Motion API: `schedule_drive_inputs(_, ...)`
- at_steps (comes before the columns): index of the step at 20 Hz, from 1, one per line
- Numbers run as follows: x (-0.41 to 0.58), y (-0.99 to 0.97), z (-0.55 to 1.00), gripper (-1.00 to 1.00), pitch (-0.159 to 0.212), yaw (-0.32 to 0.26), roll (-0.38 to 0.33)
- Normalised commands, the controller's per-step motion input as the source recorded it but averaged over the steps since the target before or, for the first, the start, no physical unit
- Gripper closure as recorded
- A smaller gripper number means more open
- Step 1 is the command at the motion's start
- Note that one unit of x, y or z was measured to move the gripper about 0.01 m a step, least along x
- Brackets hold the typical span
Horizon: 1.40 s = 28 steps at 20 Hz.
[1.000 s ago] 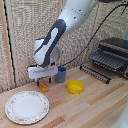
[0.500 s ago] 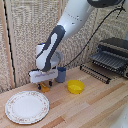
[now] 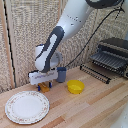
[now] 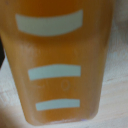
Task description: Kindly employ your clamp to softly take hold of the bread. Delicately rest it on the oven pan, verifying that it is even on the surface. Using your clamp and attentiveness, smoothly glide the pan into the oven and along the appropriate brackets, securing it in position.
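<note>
Straddling bread (image 3: 45, 86), jaws (image 3: 44, 88) nr wall.

The big white and grey robot arm (image 3: 70, 27) bends down low. Its small white clamp with blue tips (image 3: 44, 86) points straight down, fingers wide apart, so they do not grip

Plate (image 3: 27, 106): laid flat on the counter (image 3: 95, 107).
Bowl (image 3: 75, 87): yellow, set near the blue cup (image 3: 61, 74).
</note>
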Motion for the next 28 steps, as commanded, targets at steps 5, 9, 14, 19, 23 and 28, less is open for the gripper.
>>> schedule_drive_inputs(5, 0.085, 0.04, 0.0, 1.0, -0.036, 0.036, 0.0)
schedule_drive_inputs(9, 0.039, 0.01, 0.09, 1.0, -0.03, -0.06, 0.008)
schedule_drive_inputs(14, 0.029, 0.16, 0.56, 1.0, -0.028, -0.257, 0.043)
schedule_drive_inputs(19, 0.016, 0.03, 0.96, 1.0, 0.01, -0.24, 0.001)
schedule_drive_inputs(23, 0.044, 0.0, 0.98, 1.0, 0.035, -0.242, 0.0)
schedule_drive_inputs(28, 0.066, -0.06, 0.87, 1.0, 0.061, -0.306, 0.0)
